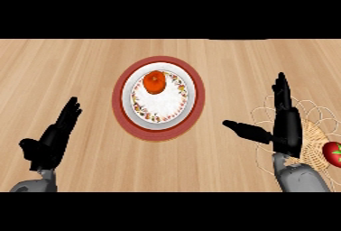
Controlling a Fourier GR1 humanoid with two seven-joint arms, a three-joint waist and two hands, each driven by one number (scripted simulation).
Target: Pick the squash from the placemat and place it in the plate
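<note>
The squash (154,82) lies in the plate (163,104), toward its far side, well apart from both hands. The right hand (287,125) stands open over the woven placemat (314,133) at the right edge, fingers straight and thumb spread toward the plate, holding nothing. A tomato (333,153) sits on the placemat just beside that hand's wrist. The left hand (50,141) rests open at the lower left of the wooden bench (80,67). Bare bench lies between plate and hands.
</note>
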